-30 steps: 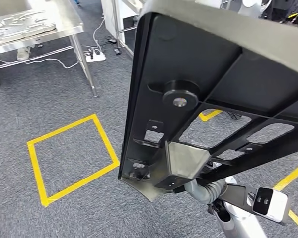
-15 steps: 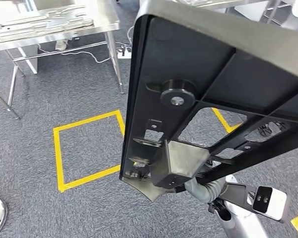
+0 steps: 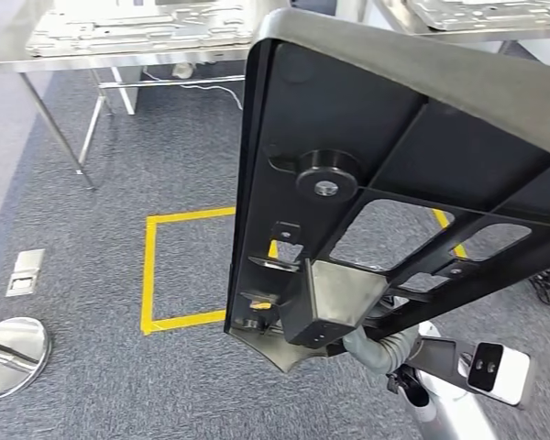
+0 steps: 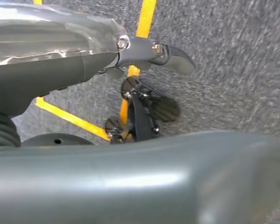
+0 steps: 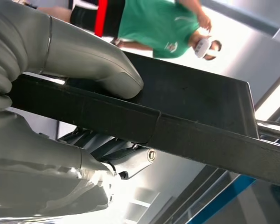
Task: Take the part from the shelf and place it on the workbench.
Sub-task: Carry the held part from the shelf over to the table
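Observation:
A big black part [image 3: 397, 119] with a grey rim, ribs and cut-outs fills the middle and right of the head view, held up tilted above the carpet. My right hand [image 3: 327, 307] grips it from below near its lower edge. In the right wrist view the thumb [image 5: 107, 70] presses on one side of a black bar of the part [image 5: 202, 102], with the fingers on the other side. My left hand [image 4: 138, 93] appears over the carpet and a yellow tape line. A broad blurred grey surface crosses close in front of it, and its grip is unclear.
A steel workbench [image 3: 23, 50] loaded with metal sheets stands at the far left, and another bench [image 3: 466, 23] at the far right. A yellow tape square [image 3: 149, 275] marks the carpet. A round metal base [image 3: 9, 353] and a floor box [image 3: 25, 272] lie at the left. A person in green [image 5: 159, 23] stands nearby.
The camera has turned: the tape square and the bench have slid rightwards in the picture, and the round base has come into view. The part stays held the same way.

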